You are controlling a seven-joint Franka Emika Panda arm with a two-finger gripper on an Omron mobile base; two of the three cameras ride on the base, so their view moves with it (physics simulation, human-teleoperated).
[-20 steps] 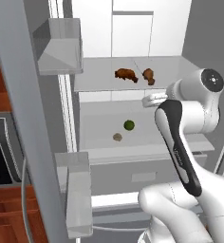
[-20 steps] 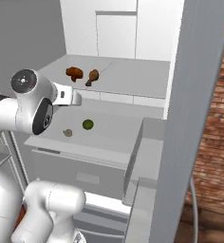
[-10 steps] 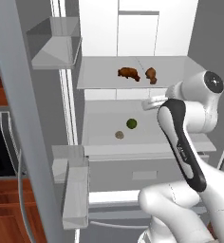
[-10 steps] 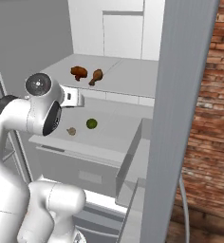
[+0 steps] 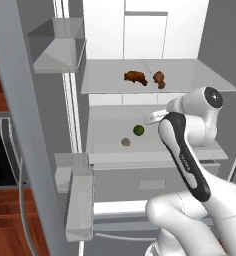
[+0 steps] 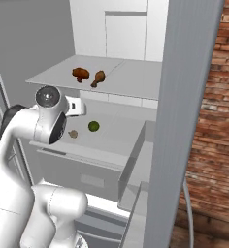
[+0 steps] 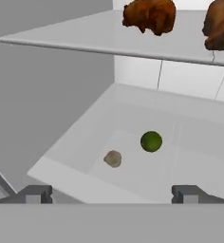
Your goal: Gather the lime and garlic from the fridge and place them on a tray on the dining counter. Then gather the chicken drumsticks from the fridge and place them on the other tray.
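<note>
Grey-beige garlic point(image 7: 113, 158) left on lower fridge point(image 5: 140, 30) shelf | lime point(image 7: 151, 141) just right, apart | drumsticks point(image 7: 150, 15) on shelf above | our fingers point(image 7: 111, 194) spread wide, empty | we should centre on one item, descend squarely.

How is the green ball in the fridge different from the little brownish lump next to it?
The lime is dark green, while the garlic is pale greyish-brown. The lime is smooth and round; the garlic looks lumpy. The lime is also a bit bigger than the garlic. Both sit apart from each other on the same white lower shelf of the open fridge, below the chicken drumsticks.
</note>
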